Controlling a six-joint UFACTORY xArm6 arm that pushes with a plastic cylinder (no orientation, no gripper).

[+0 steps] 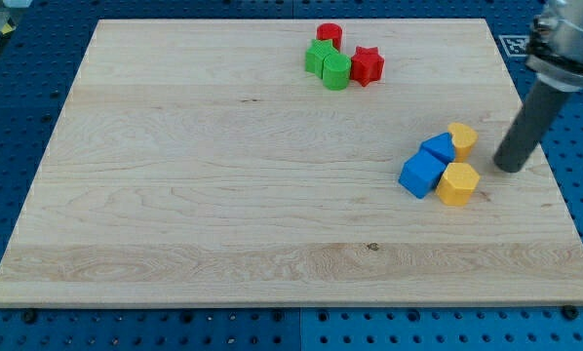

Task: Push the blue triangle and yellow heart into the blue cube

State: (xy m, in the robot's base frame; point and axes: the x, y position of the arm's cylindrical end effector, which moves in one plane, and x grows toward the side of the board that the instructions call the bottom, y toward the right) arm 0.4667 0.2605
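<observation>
The blue cube [421, 175] sits at the view's right, below the middle. The blue triangle [439, 148] touches its upper right side. A yellow heart [461, 138] lies against the triangle's right end. A yellow hexagon block [458, 183] touches the cube's right side. My tip [507, 167] rests on the board to the right of this cluster, about a block's width from the yellow heart and the yellow hexagon, touching neither.
At the view's top centre a second cluster holds a red cylinder [330, 36], a green star [320, 56], a green cylinder [336, 71] and a red star [367, 65]. The wooden board [223, 175] lies on a blue perforated table; its right edge is close to my tip.
</observation>
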